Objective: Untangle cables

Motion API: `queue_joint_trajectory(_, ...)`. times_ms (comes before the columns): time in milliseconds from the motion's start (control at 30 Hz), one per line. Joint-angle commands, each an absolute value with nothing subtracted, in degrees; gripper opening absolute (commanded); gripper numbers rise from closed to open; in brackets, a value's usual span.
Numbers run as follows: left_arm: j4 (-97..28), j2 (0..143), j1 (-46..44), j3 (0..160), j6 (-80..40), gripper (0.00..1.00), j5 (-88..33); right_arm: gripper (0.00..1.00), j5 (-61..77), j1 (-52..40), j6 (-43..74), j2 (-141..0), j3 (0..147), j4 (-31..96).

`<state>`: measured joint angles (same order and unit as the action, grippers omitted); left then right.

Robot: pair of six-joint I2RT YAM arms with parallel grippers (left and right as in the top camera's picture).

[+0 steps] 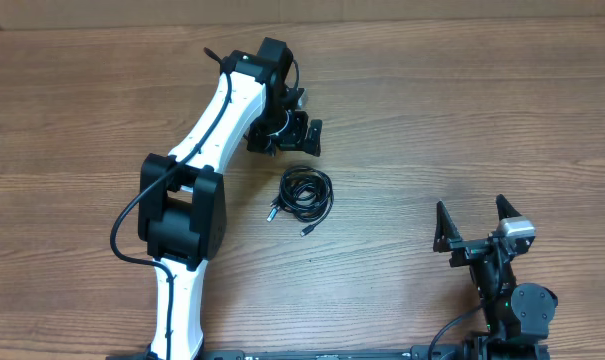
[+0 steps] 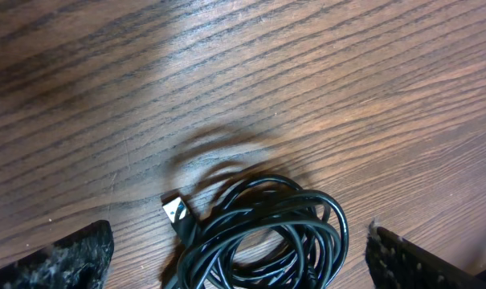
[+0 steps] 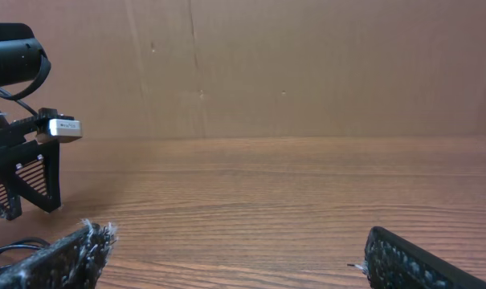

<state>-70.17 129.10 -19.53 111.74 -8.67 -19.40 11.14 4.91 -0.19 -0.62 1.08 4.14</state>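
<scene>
Cables [image 1: 307,192] lie wound together in one small black coil near the middle of the wooden table [image 1: 432,100], and from overhead we see two loose ends trailing out of its lower left side. One ends in a silver plug [image 1: 272,212] and the other in a small plug [image 1: 304,232] a little farther out. We cannot count the separate cords inside the bundle.

The left gripper [image 1: 292,143] hangs just beyond the far edge of the coil, at the end of the white left arm [image 1: 212,120], which reaches across the table from the near side. In the left wrist view we look down on the coil [image 2: 263,217] lying flat on the wood. One silver-tipped plug [image 2: 174,210] sticks out at its left side. The gripper [image 2: 243,261] is spread wide here, with one finger at each bottom corner of the view and the coil between them. We see neither finger touching it.

The right gripper [image 1: 472,228] sits well apart from the cables, near the right front of the table. Its fingers [image 1: 442,228] stand wide apart and hold nothing. Its own camera shows the same wide spread [image 3: 243,261], with bare wood ahead and a brown cardboard wall [image 3: 307,64] behind the table.
</scene>
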Motion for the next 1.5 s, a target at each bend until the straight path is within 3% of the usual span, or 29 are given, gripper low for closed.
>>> queue_joint_trajectory(0,-69.97,129.97,-19.90,112.64,-9.04,1.00,-18.87,1.00,10.55,5.32,-0.01,-0.19,0.49,3.95)
queue_joint_trajectory(767,-71.72,129.97,-19.90,112.64,-18.41,1.00,-21.04,1.00,10.52,5.32,-0.01,-0.49,0.49,3.95)
queue_joint_trajectory(933,-78.28,129.95,-19.07,112.66,-14.46,0.97,-15.66,1.00,10.52,5.32,-0.01,-0.49,0.49,3.95)
queue_joint_trajectory(1133,-82.59,129.95,-16.47,112.66,-4.93,0.98,-19.66,1.00,10.52,5.32,-0.01,-0.49,0.49,3.95)
queue_joint_trajectory(1267,-82.72,129.97,-16.60,112.60,-2.52,0.85,-19.92,1.00,10.52,5.32,-0.01,-0.49,0.49,3.95)
queue_joint_trajectory(1467,-80.71,129.99,-18.59,111.39,-3.09,0.78,-16.91,1.00,10.52,5.32,-0.01,-0.49,0.49,3.95)
